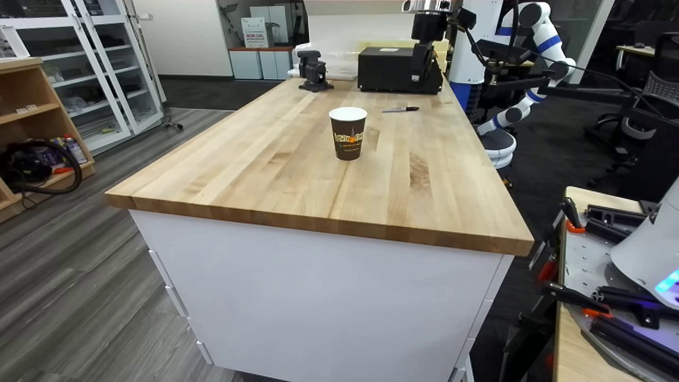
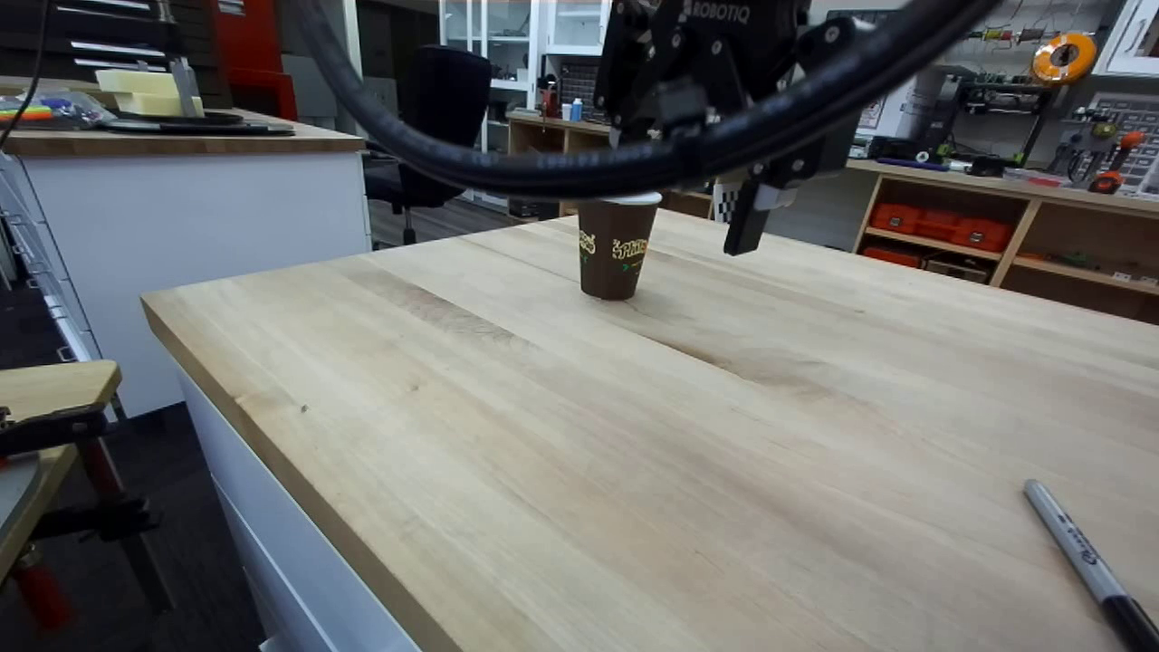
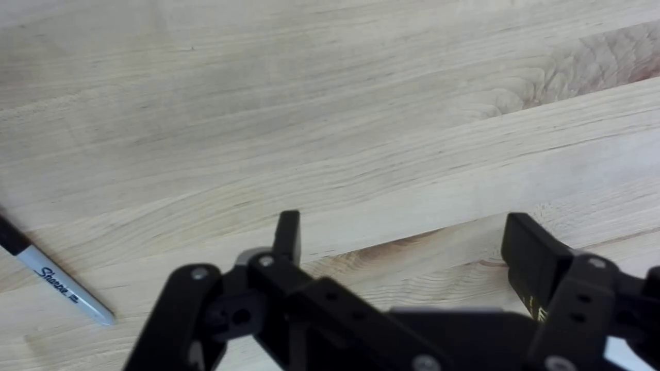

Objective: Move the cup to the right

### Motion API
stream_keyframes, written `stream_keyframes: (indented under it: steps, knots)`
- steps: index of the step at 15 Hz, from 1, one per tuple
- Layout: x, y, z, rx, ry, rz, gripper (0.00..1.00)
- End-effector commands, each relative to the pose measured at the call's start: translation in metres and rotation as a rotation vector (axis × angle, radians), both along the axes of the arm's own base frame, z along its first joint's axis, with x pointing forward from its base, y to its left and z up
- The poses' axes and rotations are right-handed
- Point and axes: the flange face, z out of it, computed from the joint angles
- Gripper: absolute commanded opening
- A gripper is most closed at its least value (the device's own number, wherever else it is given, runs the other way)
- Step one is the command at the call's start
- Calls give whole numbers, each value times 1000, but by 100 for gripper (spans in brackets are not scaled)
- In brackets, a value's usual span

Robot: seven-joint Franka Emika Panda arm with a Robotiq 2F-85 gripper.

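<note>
The cup [image 1: 347,139] is a dark brown paper cup with a white rim and yellow lettering. It stands upright on the wooden table, and it also shows upright in an exterior view [image 2: 617,252]. In the wrist view only a sliver of the cup [image 3: 531,303] shows, behind the right-hand finger. My gripper [image 3: 402,224] is open, with only bare table seen between its fingers. In an exterior view the gripper [image 1: 423,66] hangs above the table, farther back than the cup. In the view with the black hose, part of the gripper is hidden by that hose.
A grey marker with a black cap [image 1: 400,110] lies on the table [image 1: 254,175], behind the cup; it also shows in the wrist view [image 3: 64,286]. A black box [image 1: 395,69] and a dark squat object [image 1: 314,71] stand at the table's far end. A black hose [image 2: 543,172] hangs from the arm.
</note>
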Motion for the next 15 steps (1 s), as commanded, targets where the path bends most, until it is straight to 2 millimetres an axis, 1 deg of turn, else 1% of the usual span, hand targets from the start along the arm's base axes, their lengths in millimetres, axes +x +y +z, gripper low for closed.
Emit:
stream_keyframes:
  steps: [1,11,12,13,14,15]
  knots:
    - [0,0,0,0,1,0,100]
    - [0,0,0,0,1,0,100]
    - [15,6,4,-10,15,38,100]
    - [25,12,9,-10,14,70,100]
    - [31,18,14,-14,9,92,100]
    - [36,28,20,-13,-6,125,100]
